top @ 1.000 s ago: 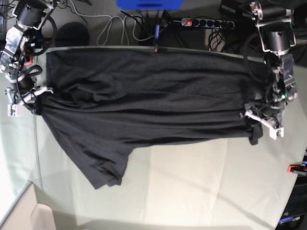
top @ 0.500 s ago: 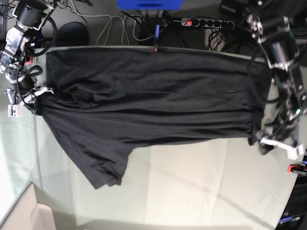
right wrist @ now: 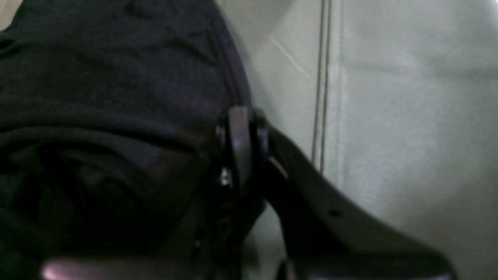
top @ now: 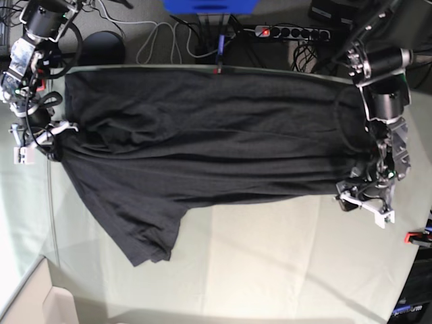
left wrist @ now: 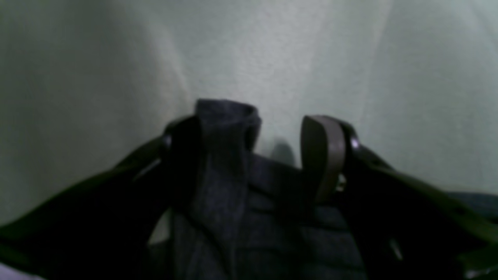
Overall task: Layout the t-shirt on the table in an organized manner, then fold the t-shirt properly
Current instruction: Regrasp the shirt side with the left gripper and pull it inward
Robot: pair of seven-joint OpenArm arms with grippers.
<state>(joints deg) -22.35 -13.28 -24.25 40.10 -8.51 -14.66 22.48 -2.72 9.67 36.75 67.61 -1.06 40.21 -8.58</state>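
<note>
The black t-shirt [top: 202, 135] lies spread lengthwise over the far half of the pale green table [top: 270, 256], with one sleeve angling toward the near left. My left gripper [top: 361, 199] sits at the shirt's near right corner. In the left wrist view this gripper [left wrist: 253, 155] is open. A raised fold of the shirt [left wrist: 225, 175] leans on one finger, and a gap shows before the other finger [left wrist: 323, 155]. My right gripper [top: 47, 138] is at the shirt's left edge. In the right wrist view it [right wrist: 241, 128] is shut on the t-shirt's hem [right wrist: 116, 97].
A power strip [top: 290, 32], cables and a blue object [top: 209, 5] lie beyond the far edge. Red clamps sit at the far edge [top: 216, 69] and the right edge [top: 413, 236]. A cardboard box [top: 40, 304] stands at the near left corner.
My left gripper let go of the shirt's right corner, swung out to the right and down, then came back to that corner with its jaws open. The right arm has not moved.
</note>
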